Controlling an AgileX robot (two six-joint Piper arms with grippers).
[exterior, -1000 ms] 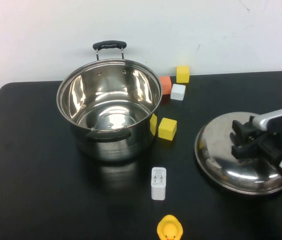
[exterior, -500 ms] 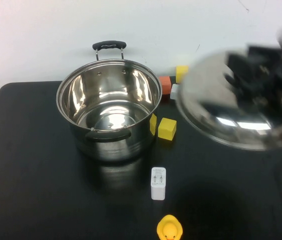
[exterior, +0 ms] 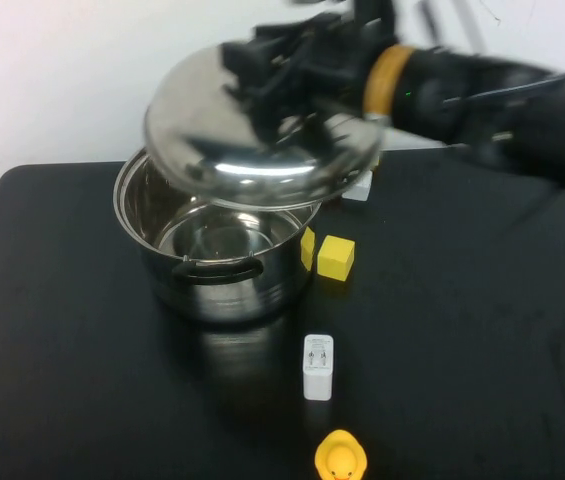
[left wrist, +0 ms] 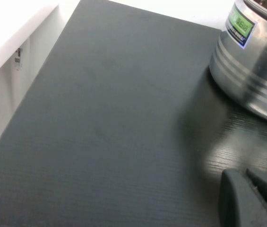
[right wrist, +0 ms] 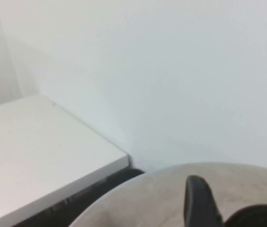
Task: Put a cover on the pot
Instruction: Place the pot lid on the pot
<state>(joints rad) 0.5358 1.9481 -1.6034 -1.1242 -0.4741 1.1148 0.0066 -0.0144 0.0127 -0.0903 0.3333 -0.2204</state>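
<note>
Right end effector [exterior: 282, 75] grips lid [exterior: 262, 130], tilted above pot [exterior: 219, 225]; level, centre on rim, then lower; left end effector [left wrist: 254, 201] parked near pot, grip state unclear.

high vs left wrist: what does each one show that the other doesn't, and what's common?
Only the high view: the right gripper shut on the lid, held tilted above the pot's opening, not seated; the yellow cubes, white charger and rubber duck.

Only the left wrist view: the left gripper low over the table beside the pot, and the green label on the pot's wall.

Both: the steel pot and the black table.
</note>
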